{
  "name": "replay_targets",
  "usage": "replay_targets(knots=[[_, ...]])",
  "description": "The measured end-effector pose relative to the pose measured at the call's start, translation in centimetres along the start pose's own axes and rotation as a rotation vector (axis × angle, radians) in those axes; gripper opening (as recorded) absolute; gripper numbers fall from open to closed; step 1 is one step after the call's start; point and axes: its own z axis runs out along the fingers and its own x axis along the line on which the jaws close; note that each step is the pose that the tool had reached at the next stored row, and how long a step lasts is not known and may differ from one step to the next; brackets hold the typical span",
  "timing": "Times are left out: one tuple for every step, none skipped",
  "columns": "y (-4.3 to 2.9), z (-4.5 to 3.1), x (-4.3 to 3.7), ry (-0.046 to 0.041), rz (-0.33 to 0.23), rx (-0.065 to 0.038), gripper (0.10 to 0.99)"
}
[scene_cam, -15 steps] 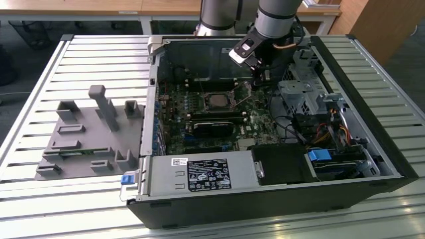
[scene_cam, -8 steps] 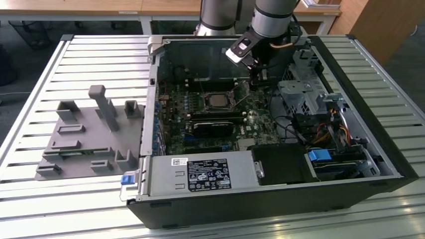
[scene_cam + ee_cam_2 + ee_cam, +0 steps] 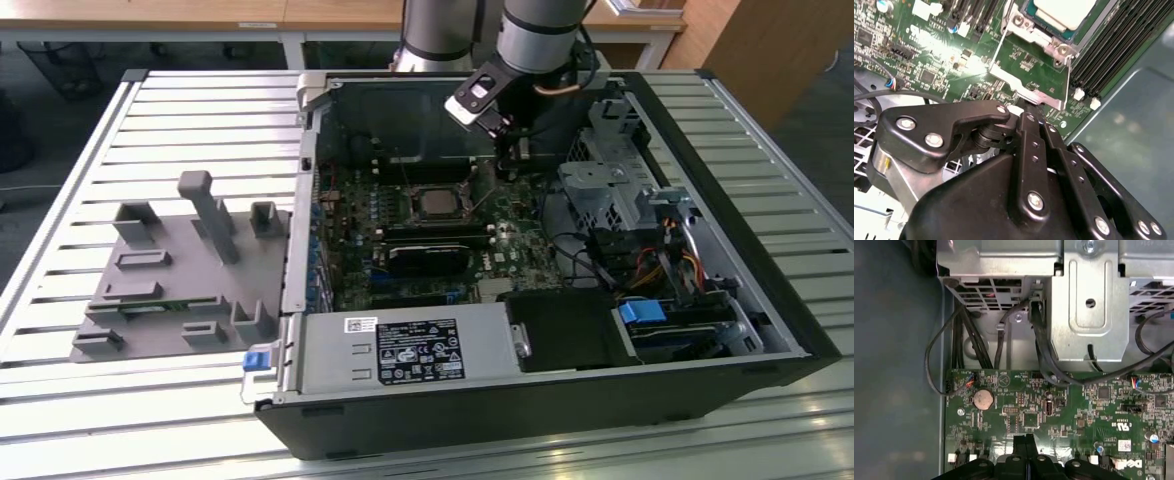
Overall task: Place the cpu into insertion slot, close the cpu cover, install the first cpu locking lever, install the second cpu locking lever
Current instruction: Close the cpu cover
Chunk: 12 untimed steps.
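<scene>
Nearest in the exterior view, the slatted metal tabletop (image 3: 134, 420) carries an open black computer case (image 3: 534, 415). A boxy silver power supply (image 3: 400, 350) lies along the case's near wall. A matte grey plastic tray (image 3: 160, 280) with upright pegs stands apart on the exterior view's left. Farther in lies the green circuit board (image 3: 527, 240), crowded with small parts. The cpu (image 3: 438, 203), a flat square chip with a dull silver top, sits in the insertion slot (image 3: 412, 204) at the board's middle, so the placing step looks done. In the second wrist view the cpu cover (image 3: 1040, 44), a thin stamped silver frame, appears to stand open beside the chip, and a thin wire lever (image 3: 996, 55) runs along its side. I cannot tell whether that lever is latched. Just beyond the slot, toward the exterior view's right, the gripper (image 3: 515, 150) hangs low over the board. In the first wrist view its black fingers (image 3: 1019, 447) are pressed together with only a seam between them, and I cannot make out anything pinched there. I judge the work to be at the cover and lever stage. That calls for a fine, low contact on springy wire, close to delicate components. Farthest stand the perforated metal drive cage (image 3: 607, 185) and the looping black cables (image 3: 949, 355).
</scene>
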Motion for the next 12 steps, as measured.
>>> replay_targets(knots=[[-0.18,0.0,0.0,0.0001,0.0,0.0,0.106],[-0.36,0.0,0.0,0.0,0.0,0.0,0.106],[-0.56,0.0,0.0,0.0,0.0,0.0,0.106],[-0.77,-0.01,0.0,0.0,0.0,0.0,0.106],[-0.96,-0.01,-0.01,0.0,0.0,0.0,0.106],[-1.13,-0.01,-0.01,0.0,0.0,0.0,0.106],[-1.29,-0.01,-0.01,0.0,-0.001,0.0,0.106],[-1.44,-0.01,-0.01,0.0001,-0.001,0.0,0.106],[-1.59,-0.01,-0.01,0.0001,-0.001,0.0,0.106],[-1.74,-0.01,-0.02,0.0002,-0.002,0.0,0.106],[-1.87,-0.01,-0.03,0.0001,-0.002,0.0,0.106],[-2.0,-0.01,-0.05,0.0002,-0.003,0.0,0.106]])
